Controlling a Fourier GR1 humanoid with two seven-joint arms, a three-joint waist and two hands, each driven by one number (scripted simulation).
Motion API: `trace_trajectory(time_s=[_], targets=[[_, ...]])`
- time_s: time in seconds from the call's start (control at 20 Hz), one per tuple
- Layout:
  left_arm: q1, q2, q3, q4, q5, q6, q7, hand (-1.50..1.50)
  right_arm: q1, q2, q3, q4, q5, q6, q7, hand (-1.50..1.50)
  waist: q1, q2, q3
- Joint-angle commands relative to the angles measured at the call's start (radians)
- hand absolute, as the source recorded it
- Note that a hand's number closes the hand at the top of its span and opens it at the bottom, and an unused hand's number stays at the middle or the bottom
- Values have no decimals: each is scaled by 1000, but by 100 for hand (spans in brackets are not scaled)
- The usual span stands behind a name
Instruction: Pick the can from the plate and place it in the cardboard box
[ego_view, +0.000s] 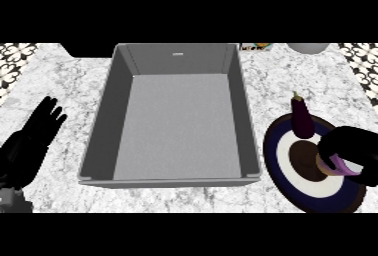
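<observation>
**Right hand closed on the can at the plate; box stands ready**

Left hand (35, 135): near the view's left edge, over the marble bench (66, 75), fingers straight and pointing up. It holds nothing. Resting, well apart from everything else, so it looks kept out of the way to leave the route into the box free.

Cardboard box (103, 120): centre of the bench, grey, long side running away from the robot, open top, nothing seen inside. Its right wall sits just beside the plate, so I judge the carry will be short: up, leftward over that wall, then down.

Plate (284, 172): right of the box, dark blue rim, white ring, brown centre. An aubergine (301, 117) lies at its far edge, stem pointing away from the robot. It is not part of the job, but it is near the hand and could be knocked if the lift swings away from the robot.

Right hand (353, 155): over the plate's right side, fingers curled round the can (336, 165). Only a purple and tan sliver of the can shows below the fingers; the rest is hidden. The can seems tilted on its side within the hold, though I cannot tell whether it touches the plate or has cleared it.

Judgement: grasp made, transfer to the box not yet done.
</observation>
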Motion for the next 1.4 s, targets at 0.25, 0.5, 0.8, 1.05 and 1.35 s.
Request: trace_trajectory(time_s=[0.25,0.5,0.8,1.05,1.35], targets=[[-20,2,-10,8,0,-7,9,0,-73,383,-105,34,-18,148,593,150,23,8,-5],[-28,-8,-25,3,2,-11,9,0,-156,556,-163,29,17,99,906,150,60,2,-8],[-55,-4,-55,8,-5,-30,22,0,-327,678,-162,-5,79,-11,1271,150,117,2,-7],[-74,-20,-90,19,-8,-43,27,0,-521,681,-113,-27,149,-80,1566,150,170,2,-10],[-105,-36,-116,30,-19,-43,30,0,-737,682,-69,10,258,-106,1929,150,204,11,-13]])
